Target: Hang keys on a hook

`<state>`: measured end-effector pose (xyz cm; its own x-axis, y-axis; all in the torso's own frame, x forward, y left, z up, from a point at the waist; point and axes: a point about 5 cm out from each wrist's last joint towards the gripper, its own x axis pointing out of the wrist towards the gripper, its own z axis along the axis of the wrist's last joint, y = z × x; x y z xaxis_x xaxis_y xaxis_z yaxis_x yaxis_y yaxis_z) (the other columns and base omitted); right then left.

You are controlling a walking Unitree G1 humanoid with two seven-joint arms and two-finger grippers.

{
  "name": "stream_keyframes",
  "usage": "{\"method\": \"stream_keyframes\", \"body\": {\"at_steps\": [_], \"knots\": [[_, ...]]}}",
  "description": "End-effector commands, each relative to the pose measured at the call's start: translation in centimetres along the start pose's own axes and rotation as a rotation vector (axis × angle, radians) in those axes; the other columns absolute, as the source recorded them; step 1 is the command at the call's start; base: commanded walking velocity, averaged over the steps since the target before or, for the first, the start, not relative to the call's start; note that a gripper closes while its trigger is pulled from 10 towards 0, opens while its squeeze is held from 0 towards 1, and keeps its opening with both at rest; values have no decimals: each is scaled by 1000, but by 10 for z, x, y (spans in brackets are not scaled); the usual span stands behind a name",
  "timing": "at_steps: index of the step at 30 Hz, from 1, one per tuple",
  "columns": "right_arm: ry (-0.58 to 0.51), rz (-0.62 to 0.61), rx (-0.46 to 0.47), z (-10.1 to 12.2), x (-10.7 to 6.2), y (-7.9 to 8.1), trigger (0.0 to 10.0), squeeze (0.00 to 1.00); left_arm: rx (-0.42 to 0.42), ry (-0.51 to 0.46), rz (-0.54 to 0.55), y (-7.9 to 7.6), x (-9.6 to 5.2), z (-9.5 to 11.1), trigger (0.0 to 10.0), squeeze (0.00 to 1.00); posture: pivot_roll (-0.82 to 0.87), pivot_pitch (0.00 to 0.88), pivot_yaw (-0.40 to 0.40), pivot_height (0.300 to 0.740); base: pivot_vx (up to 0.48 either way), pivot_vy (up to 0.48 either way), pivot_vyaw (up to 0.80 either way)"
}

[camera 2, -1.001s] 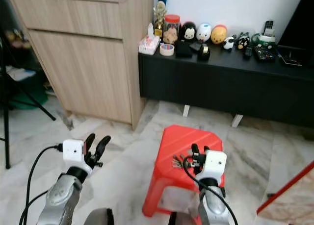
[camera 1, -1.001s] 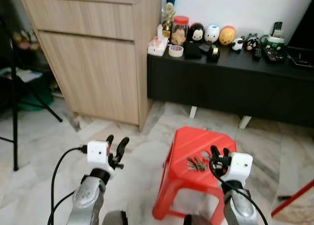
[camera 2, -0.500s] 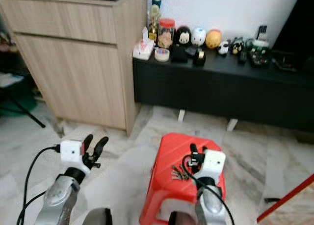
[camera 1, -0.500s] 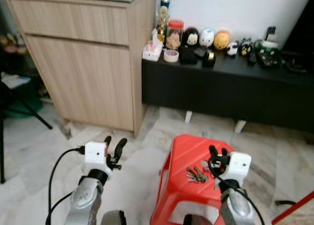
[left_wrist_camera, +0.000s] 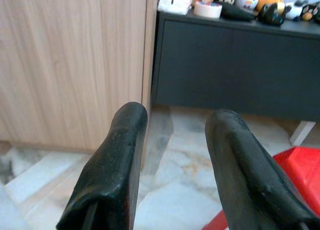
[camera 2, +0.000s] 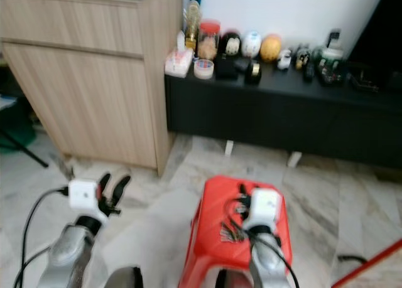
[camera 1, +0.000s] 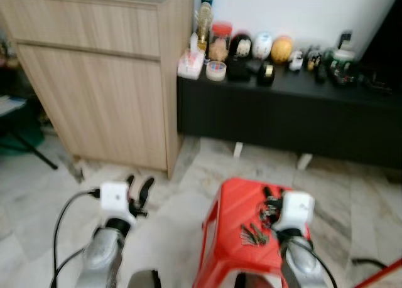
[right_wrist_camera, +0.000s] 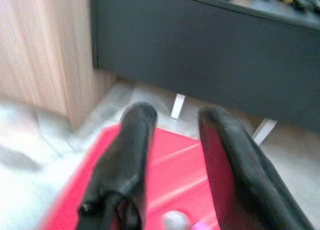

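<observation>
- Counting stuff first: one red plastic stool, one bunch of keys, one wooden cabinet, one long black low unit, and two grippers.
- On top of the black unit I count three egg-shaped figures in a row: a dark one, a white one and an orange one. Also one jar with a red lid, one roll of tape and one tissue pack. The small bits at the far right end are too blurry to count.
- The keys are a little dark, metallic cluster, fanned out flat on the stool's seat. Can't make out how many keys are in the bunch, it's pretty soft.
- They sit toward the near part of the seat, just beside the right gripper on its left, not held by anything.
- Right gripper hovers over the stool, with its two black fingers apart and nothing between them; its wrist view looks along them at red seat and the black unit.
- Left gripper is up over the marble floor, left of the stool and well away from the keys. Its fingers are spread too, empty gap, pointing at the cabinet and the black unit.
</observation>
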<state>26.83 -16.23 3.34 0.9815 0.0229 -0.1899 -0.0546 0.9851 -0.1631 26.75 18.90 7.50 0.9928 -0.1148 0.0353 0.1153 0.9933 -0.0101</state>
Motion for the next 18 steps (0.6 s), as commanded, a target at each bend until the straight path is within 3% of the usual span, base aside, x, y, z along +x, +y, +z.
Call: {"method": "stream_keyframes", "body": {"at_steps": [1, 4, 5, 6, 7, 8, 16, 18], "knots": [[142, -57, -128, -20, -3, -17, 10000, 0, -10, 4, -15, -6, 0, -2, 10000, 0, 40, 25, -78, 608, 0, 0, 0], [204, -99, -186, -26, -4, -30, 10000, 0, -12, 6, -16, -7, -1, -2, 10000, 0, 41, 23, -79, 608, 0, 0, 0], [243, -104, -282, -28, -4, -40, 10000, 0, -14, 7, -17, -8, -1, -3, 10000, 0, 40, 22, -79, 608, 0, 0, 0], [243, -104, -282, -28, -4, -40, 10000, 0, -14, 7, -17, -8, -1, -3, 10000, 0, 40, 22, -79, 608, 0, 0, 0], [270, -98, -390, -29, -4, -47, 10000, 0, -15, 9, -18, -8, -1, -3, 10000, 0, 37, 19, -78, 608, 0, 0, 0], [278, -98, -429, -29, -4, -49, 10000, 0, -15, 10, -18, -8, -1, -3, 10000, 0, 37, 19, -78, 608, 0, 0, 0], [368, -17, -517, -34, -5, -57, 10000, 0, -16, 10, -21, -9, -1, -3, 10000, 0, 40, 10, -76, 608, 0, 0, 0], [420, 31, -593, -36, -5, -63, 10000, 0, -16, 11, -24, -9, -1, -4, 10000, 0, 37, 5, -76, 608, 0, 0, 0]]}}
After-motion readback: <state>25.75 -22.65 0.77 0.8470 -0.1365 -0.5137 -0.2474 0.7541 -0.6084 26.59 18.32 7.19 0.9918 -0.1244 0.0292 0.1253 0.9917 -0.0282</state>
